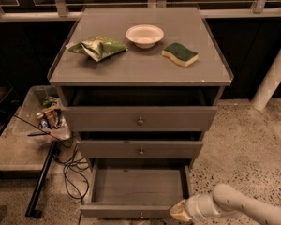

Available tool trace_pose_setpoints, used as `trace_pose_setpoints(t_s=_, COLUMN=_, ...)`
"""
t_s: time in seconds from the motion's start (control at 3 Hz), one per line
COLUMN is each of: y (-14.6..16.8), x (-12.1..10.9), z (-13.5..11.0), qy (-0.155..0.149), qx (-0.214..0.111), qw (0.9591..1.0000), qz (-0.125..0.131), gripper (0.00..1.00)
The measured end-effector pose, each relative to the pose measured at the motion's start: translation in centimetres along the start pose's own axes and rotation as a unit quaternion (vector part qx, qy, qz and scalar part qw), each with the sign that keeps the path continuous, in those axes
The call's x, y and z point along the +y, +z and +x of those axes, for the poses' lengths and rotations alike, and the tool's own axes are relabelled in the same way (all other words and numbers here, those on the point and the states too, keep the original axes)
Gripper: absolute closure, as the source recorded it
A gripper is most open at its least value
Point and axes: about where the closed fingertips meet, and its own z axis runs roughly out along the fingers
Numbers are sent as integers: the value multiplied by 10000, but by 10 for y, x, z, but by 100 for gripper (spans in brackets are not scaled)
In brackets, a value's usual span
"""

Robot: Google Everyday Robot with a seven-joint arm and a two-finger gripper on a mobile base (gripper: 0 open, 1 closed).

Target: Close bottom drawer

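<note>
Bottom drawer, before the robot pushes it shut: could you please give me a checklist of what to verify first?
1. Bottom drawer is pulled out and needs closing: ok.
2. Inside of the drawer free of objects that could jam: ok, none show there.
3. Gripper at the drawer's front right corner: ok.
4. Gripper touches the drawer front: cannot tell.
5. Floor cables clear of the drawer's left side: cannot tell, they lie close beside it.
</note>
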Motion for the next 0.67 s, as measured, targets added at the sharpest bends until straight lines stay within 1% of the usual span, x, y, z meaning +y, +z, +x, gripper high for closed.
trace_pose_setpoints(t_s=0.33, y=36, x=2, z=34, qy=311, qx=174, qw=9991, qz=-231, gripper=100)
trace_pose_setpoints(t_s=0.67, y=60, x=5, z=57, qy=462, qx=251, qw=9980, qz=-359, gripper=100)
